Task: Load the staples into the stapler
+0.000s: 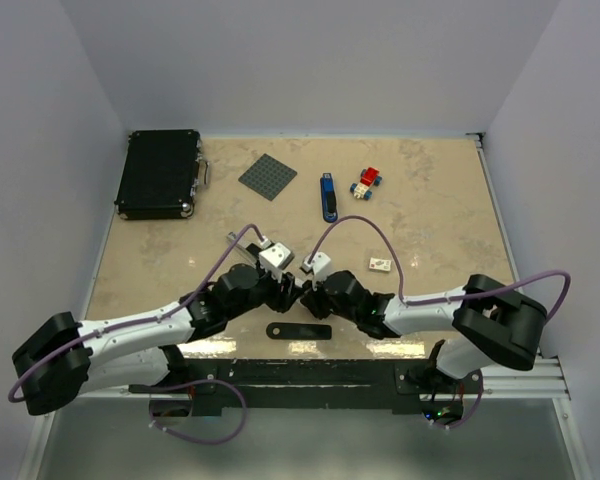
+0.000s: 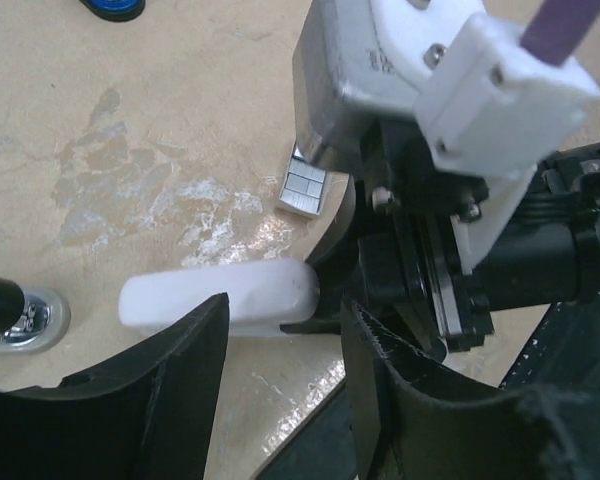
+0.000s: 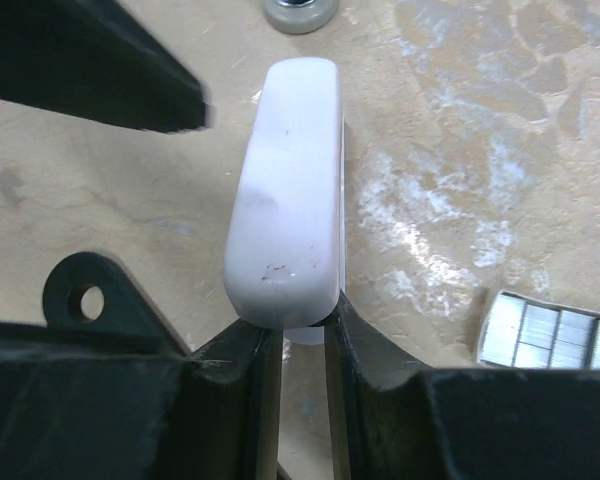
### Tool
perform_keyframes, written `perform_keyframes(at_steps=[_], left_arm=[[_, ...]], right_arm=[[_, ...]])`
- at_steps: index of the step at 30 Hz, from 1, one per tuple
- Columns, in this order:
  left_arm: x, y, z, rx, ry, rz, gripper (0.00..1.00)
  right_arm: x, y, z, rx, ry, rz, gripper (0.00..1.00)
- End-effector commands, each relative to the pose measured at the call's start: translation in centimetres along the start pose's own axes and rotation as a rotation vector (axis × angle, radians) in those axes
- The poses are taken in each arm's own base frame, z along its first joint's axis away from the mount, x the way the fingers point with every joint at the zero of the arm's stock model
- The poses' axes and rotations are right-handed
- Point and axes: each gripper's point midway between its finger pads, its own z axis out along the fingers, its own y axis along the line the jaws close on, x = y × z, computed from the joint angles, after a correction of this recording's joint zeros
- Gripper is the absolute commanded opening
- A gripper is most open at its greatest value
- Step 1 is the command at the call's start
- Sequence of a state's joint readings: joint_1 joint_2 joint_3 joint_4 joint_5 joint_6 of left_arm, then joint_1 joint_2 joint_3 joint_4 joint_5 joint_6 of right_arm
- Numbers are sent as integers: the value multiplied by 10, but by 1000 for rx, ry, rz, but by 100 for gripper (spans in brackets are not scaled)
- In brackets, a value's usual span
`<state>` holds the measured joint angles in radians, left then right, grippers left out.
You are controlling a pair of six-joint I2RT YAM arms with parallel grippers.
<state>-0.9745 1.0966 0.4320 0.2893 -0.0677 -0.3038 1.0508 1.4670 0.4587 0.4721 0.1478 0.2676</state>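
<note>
The stapler (image 3: 285,190) is a white rounded oblong body lying on the table. My right gripper (image 3: 305,325) is shut on its near end. In the left wrist view the stapler (image 2: 220,298) lies across, just beyond my left gripper (image 2: 280,380), which is open with nothing between its jaws. A grey strip of staples (image 2: 303,190) lies on the table beside the right wrist and also shows in the right wrist view (image 3: 550,340). The white, red-marked staples box (image 1: 381,264) sits right of the arms. Both grippers meet at the table's middle front (image 1: 302,292).
A flat black bar with a hole (image 1: 298,331) lies near the front edge. A blue and black oblong object (image 1: 328,197), a toy-brick car (image 1: 366,182), a grey baseplate (image 1: 268,177) and a black case (image 1: 160,172) lie at the back. A round silver piece (image 2: 25,315) lies near the stapler's far end.
</note>
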Motion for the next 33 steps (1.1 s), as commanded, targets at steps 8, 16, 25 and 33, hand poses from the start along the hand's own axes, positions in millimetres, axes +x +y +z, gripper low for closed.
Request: perform_keyframes(at_steps=[8, 16, 25, 33], left_arm=[[-66, 66, -54, -253, -261, -281, 65], [-93, 117, -110, -562, -363, -196, 72], [-109, 146, -164, -781, -439, -37, 73], [-110, 149, -167, -799, -484, -21, 74]], right_arm=[[-35, -7, -3, 56, -47, 44, 44], [-62, 5, -30, 42, 34, 75, 70], [-59, -7, -25, 180, 270, 13, 63], [-51, -12, -16, 222, 351, -12, 54]])
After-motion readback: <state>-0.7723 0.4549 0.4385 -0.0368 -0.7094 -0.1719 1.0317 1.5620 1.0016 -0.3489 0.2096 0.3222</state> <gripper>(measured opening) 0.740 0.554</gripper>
